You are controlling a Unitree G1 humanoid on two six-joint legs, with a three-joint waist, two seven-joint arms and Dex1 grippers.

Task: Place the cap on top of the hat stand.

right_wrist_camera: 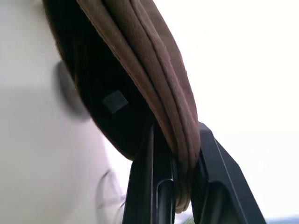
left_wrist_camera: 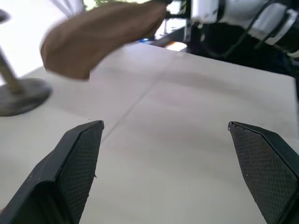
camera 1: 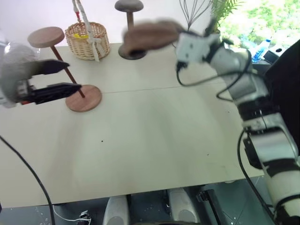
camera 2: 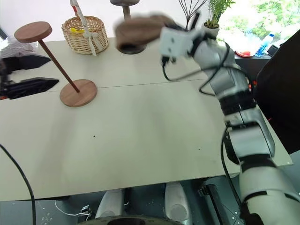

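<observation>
While the right gripper point(right_wrist_camera: 180, 186) pinches the cap point(camera 1: 150, 36) by its brim, clear above the table's point(camera 1: 154, 140) far edge, the carry step is in hand. The hat stand point(camera 2: 51, 61) sits near the far left corner, its disc top bare. Next, I judge, the cap must travel leftward over that disc; the left gripper point(left_wrist_camera: 163, 172) waits, fingers apart.

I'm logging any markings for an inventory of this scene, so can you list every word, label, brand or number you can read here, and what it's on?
None can be read.
The cap, pinched in the right gripper, has a small square tag on its dark lining: no text legible.
The bottle past the table's far right corner: too small to tell.
The hat stand and basket: no markings visible.
</observation>
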